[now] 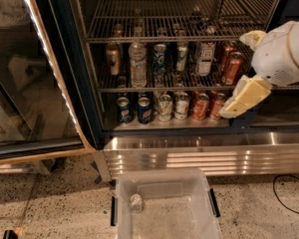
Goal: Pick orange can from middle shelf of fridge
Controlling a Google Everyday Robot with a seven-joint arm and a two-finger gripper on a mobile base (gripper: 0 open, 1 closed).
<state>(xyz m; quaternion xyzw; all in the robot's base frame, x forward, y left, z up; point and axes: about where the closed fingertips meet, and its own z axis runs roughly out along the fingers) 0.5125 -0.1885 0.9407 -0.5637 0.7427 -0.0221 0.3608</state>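
End effector (243,98), cream-coloured, hangs at right before the fridge (65,49); it is open. Tan can (113,58) stands leftmost on the middle shelf (154,87), beside one clear bottle (137,62). Speckled floor (50,193) carries one clear bin (164,180), cut off at its near edge.

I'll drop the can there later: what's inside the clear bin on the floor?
Inside the clear bin, one small clear jar-like item sits near its left wall. The bin's near end is out of frame. The hand hangs at right, before the fridge.
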